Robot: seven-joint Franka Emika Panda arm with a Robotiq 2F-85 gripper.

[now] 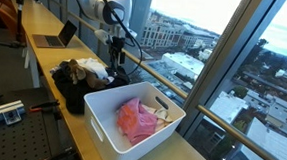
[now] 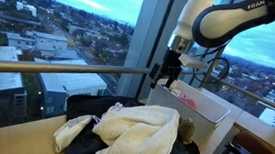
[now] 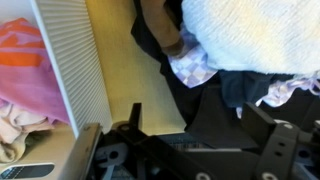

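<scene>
My gripper (image 1: 118, 58) hangs above the gap between a pile of clothes (image 1: 84, 74) and a white plastic bin (image 1: 99, 115). Its fingers are spread wide apart with nothing clamped between them. In the wrist view the gripper (image 3: 200, 128) is over a black garment (image 3: 205, 95) at the edge of the pile. A cream towel (image 3: 250, 35) lies on top of the pile, which also shows in an exterior view (image 2: 138, 127). The bin (image 3: 70, 60) holds pink cloth (image 3: 35, 85) and orange cloth (image 3: 20, 40). The gripper (image 2: 165, 69) stands just beside the bin (image 2: 200, 105).
The clothes and the bin lie on a long wooden counter (image 1: 75, 136) along a glass window wall with a metal rail (image 2: 58, 69). An open laptop (image 1: 58, 37) stands further back on the counter. A chair (image 1: 5, 16) is behind it.
</scene>
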